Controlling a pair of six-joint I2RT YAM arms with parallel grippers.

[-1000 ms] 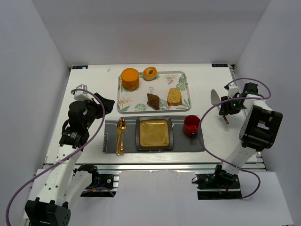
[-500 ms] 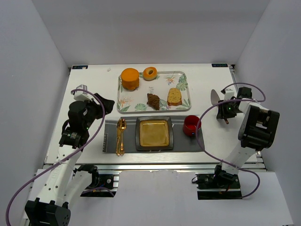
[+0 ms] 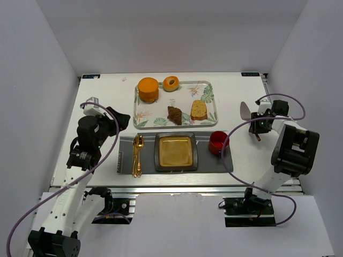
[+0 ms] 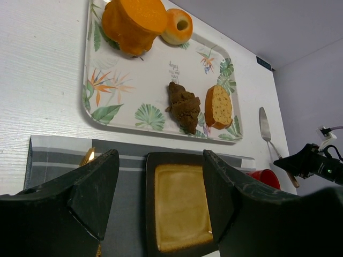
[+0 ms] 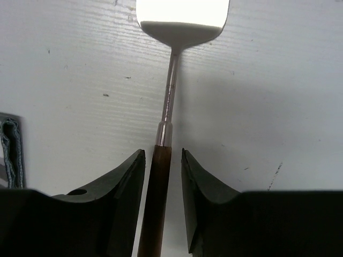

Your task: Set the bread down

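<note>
The bread [image 3: 171, 83] is a loaf slice lying at the right side of the leaf-print tray [image 3: 185, 95], next to the brown pastry. It also shows in the left wrist view [image 4: 177, 27]. My left gripper [image 3: 119, 119] is open and empty, held left of the tray above the grey placemat; in its own view [image 4: 161, 160] the jaws frame the square plate. My right gripper [image 3: 258, 125] is at the far right, away from the bread. It is open [image 5: 162, 152], its fingers on either side of the spatula's brown handle [image 5: 158, 203] with small gaps.
The tray also holds a small golden ring, an orange cylinder cake and a brown pastry [image 3: 174, 114]. A dark square plate [image 3: 157, 152], gold cutlery [image 3: 137, 155] and a red cup [image 3: 217, 142] sit on the grey placemat [image 3: 206, 160]. The spatula blade [image 3: 245, 111] lies right of the tray.
The right wrist has shifted and turned slightly over the spatula handle. The left arm has barely moved. The bread has not moved.
</note>
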